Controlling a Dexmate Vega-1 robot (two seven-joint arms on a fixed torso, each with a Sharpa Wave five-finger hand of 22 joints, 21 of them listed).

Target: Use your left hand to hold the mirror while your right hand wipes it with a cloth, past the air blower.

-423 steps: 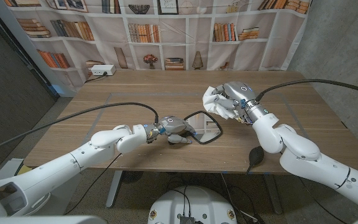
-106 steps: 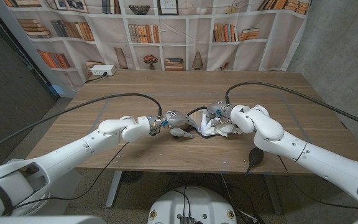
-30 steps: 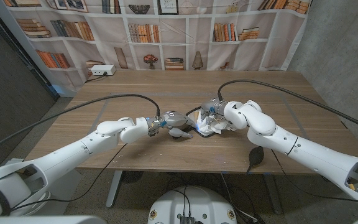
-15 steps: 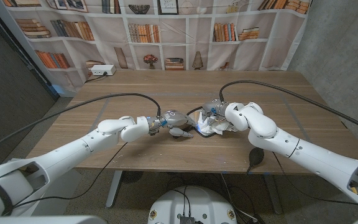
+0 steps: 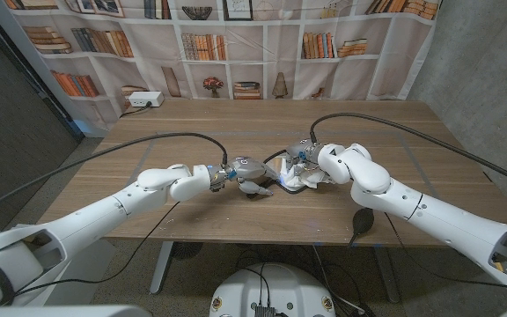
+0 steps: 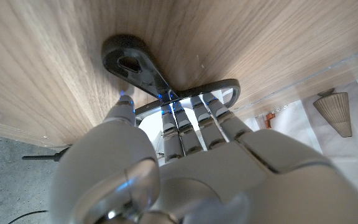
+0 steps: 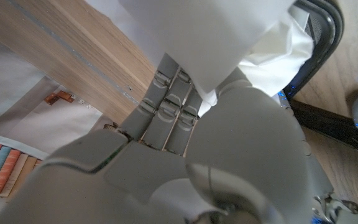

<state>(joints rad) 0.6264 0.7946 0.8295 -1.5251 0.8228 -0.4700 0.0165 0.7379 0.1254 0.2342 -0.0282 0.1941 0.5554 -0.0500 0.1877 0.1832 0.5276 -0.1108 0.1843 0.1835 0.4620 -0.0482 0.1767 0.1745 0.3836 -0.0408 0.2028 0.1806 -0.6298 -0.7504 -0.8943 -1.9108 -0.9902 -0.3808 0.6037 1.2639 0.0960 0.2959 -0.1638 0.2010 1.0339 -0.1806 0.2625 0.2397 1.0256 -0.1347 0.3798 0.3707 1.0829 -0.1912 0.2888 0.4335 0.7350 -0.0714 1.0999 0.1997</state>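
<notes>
A black-framed hand mirror [image 5: 282, 179] lies on the wooden table [image 5: 192, 132] near the middle. My left hand [image 5: 248, 178] holds it at the handle end; in the left wrist view my left hand [image 6: 185, 149] lays its fingers over the mirror's dark frame [image 6: 224, 87] beside the handle [image 6: 132, 62]. My right hand [image 5: 311, 161] grips a white cloth [image 5: 303, 180] and presses it onto the mirror. The cloth [image 7: 263, 46] bunches under my right hand [image 7: 229, 143], beside the mirror's rim [image 7: 325, 25]. A black air blower [image 5: 360, 222] lies near the front edge, under my right forearm.
A white power strip [image 5: 143, 100] sits at the table's far left corner. A backdrop printed with bookshelves [image 5: 236, 40] hangs behind the table. Black cables run from both wrists across the tabletop.
Since the earliest frame my right hand has come down with the cloth onto the mirror. Over the last second it shifts only slightly on the glass; my left hand stays put.
</notes>
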